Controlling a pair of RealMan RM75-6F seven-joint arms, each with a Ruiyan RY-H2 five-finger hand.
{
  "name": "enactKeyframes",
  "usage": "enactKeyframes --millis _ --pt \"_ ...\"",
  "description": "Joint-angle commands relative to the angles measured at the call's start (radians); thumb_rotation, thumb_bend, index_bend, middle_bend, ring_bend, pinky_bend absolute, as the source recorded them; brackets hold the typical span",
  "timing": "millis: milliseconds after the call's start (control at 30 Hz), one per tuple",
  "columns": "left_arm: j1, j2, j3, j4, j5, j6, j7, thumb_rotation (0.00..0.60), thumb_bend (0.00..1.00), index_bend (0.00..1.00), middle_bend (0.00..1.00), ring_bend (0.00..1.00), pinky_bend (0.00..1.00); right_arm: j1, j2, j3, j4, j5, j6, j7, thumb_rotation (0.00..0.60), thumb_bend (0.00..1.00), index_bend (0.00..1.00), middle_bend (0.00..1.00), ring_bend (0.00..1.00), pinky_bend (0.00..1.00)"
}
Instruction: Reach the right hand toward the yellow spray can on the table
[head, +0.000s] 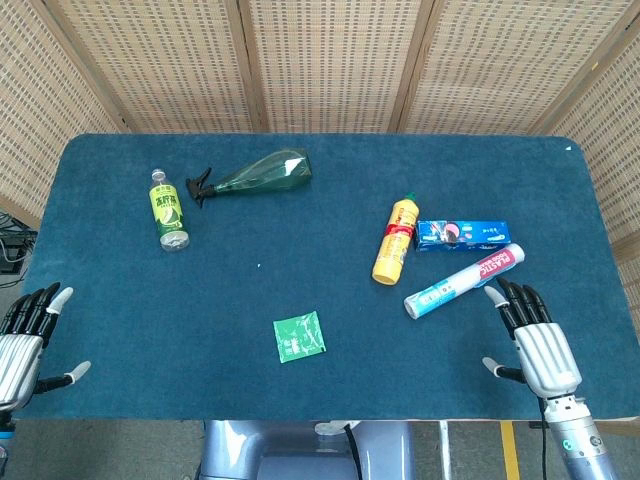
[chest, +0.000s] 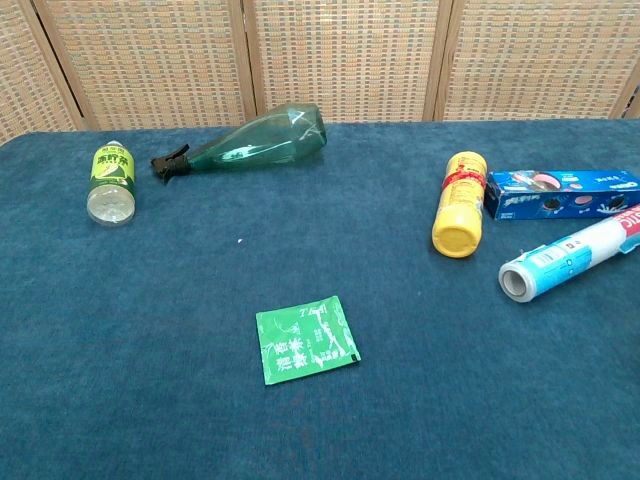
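The yellow spray can (head: 394, 240) lies on its side on the blue table, right of centre, with a red band round it; the chest view shows the yellow spray can (chest: 459, 203) end-on toward me. My right hand (head: 533, 335) hovers over the table's front right, fingers spread and empty, well to the right of and nearer than the can. At the front left edge my left hand (head: 25, 335) is also spread and holds nothing. Neither hand appears in the chest view.
A white plastic-wrap roll (head: 464, 281) lies between the right hand and the can, with a blue box (head: 462, 235) just behind it. A green sachet (head: 300, 336) lies centre front. A green tea bottle (head: 167, 209) and a dark green spray bottle (head: 255, 174) lie far left.
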Motion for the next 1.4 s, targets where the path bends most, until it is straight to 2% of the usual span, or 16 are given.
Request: enactKeyframes --millis 33,767,867,933,967,1000,1033,1067,1100,1167,1233,1300,1400 --pt "0.000 0.000 0.001 0.000 0.001 0.001 0.000 0.521 0.17 0.00 0.00 0.00 0.06 0.001 0.000 0.002 0.002 0.004 -0.003 0.005 0.600 0.06 0.00 0.00 0.00 0.00" --pt "0.003 0.003 0.003 -0.002 0.015 0.017 -0.009 0.535 0.16 0.00 0.00 0.00 0.06 0.007 -0.002 -0.009 0.006 -0.012 -0.015 0.026 0.600 0.06 0.00 0.00 0.00 0.00" --pt "0.006 -0.001 -0.003 0.002 0.024 0.035 -0.015 0.564 0.16 0.00 0.00 0.00 0.06 0.007 -0.003 -0.010 0.006 -0.016 -0.015 0.028 0.600 0.06 0.00 0.00 0.00 0.00" --pt "0.015 -0.015 -0.018 0.005 0.025 0.073 -0.020 0.596 0.17 0.00 0.00 0.04 0.15 0.008 -0.006 -0.009 0.008 -0.019 -0.013 0.029 0.600 0.06 0.00 0.00 0.00 0.00" --pt "0.019 -0.026 -0.027 0.011 0.029 0.094 -0.025 0.600 0.18 0.00 0.03 0.09 0.22 0.009 -0.008 -0.008 0.009 -0.020 -0.011 0.029 0.600 0.06 0.00 0.00 0.00 0.00" --pt "0.023 -0.038 -0.037 0.017 0.032 0.117 -0.031 0.600 0.19 0.00 0.13 0.21 0.35 0.010 -0.010 -0.007 0.011 -0.022 -0.011 0.028 0.600 0.06 0.00 0.00 0.00 0.00" --pt "0.026 -0.050 -0.045 0.025 0.035 0.135 -0.035 0.600 0.20 0.00 0.22 0.31 0.44 0.012 -0.013 -0.005 0.013 -0.022 -0.010 0.026 0.600 0.06 0.00 0.00 0.00 0.00" --pt "0.028 -0.057 -0.050 0.031 0.037 0.148 -0.037 0.600 0.22 0.00 0.38 0.46 0.56 0.013 -0.016 -0.002 0.015 -0.022 -0.009 0.023 0.600 0.07 0.00 0.01 0.00 0.00" --pt "0.032 -0.071 -0.060 0.041 0.049 0.177 -0.041 0.600 0.26 0.00 0.53 0.56 0.64 0.018 -0.028 0.007 0.019 -0.024 -0.005 0.013 0.600 0.07 0.00 0.05 0.02 0.03" --pt "0.035 -0.091 -0.069 0.058 0.062 0.204 -0.048 0.600 0.37 0.00 0.69 0.69 0.73 0.027 -0.054 0.020 0.031 -0.028 0.001 0.003 0.600 0.09 0.00 0.19 0.12 0.13" --pt "0.036 -0.099 -0.070 0.067 0.068 0.211 -0.055 0.600 0.50 0.00 0.78 0.76 0.78 0.039 -0.076 0.028 0.042 -0.030 -0.005 -0.007 0.600 0.13 0.00 0.41 0.35 0.30" --pt "0.035 -0.096 -0.066 0.067 0.064 0.201 -0.056 0.600 0.55 0.00 0.79 0.77 0.79 0.072 -0.097 0.030 0.039 -0.030 -0.060 -0.054 0.600 0.18 0.00 0.56 0.51 0.41" --pt "0.033 -0.091 -0.066 0.067 0.057 0.191 -0.055 0.600 0.57 0.00 0.79 0.78 0.79 0.115 -0.116 0.030 0.007 -0.019 -0.142 -0.147 0.600 0.31 0.00 0.67 0.62 0.48"
